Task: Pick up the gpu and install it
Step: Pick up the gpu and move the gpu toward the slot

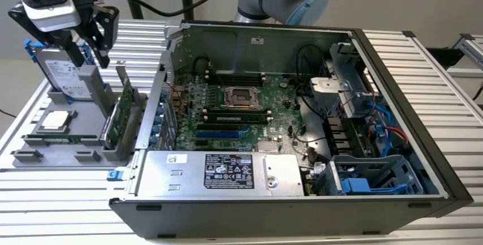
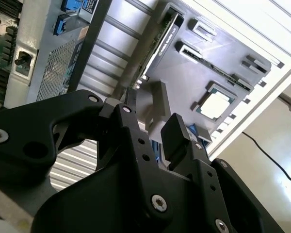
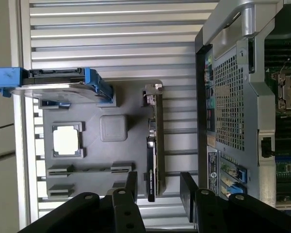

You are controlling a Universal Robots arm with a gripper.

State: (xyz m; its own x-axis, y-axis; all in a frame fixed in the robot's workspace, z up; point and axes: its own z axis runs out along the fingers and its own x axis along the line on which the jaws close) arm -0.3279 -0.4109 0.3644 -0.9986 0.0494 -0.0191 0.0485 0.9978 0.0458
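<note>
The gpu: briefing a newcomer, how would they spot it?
Find the open computer case, then the grey tray at the exterior view's left. The gpu stands on edge at the tray's side nearest the case: a green card, unlike the blue-railed hard drive and flat square chip.

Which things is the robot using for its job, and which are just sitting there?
For the job: graphics card, standing on edge in the grey tray; open hand over it; open computer case.

Just lying about: hard drive with blue rails; square silver chip.
</note>
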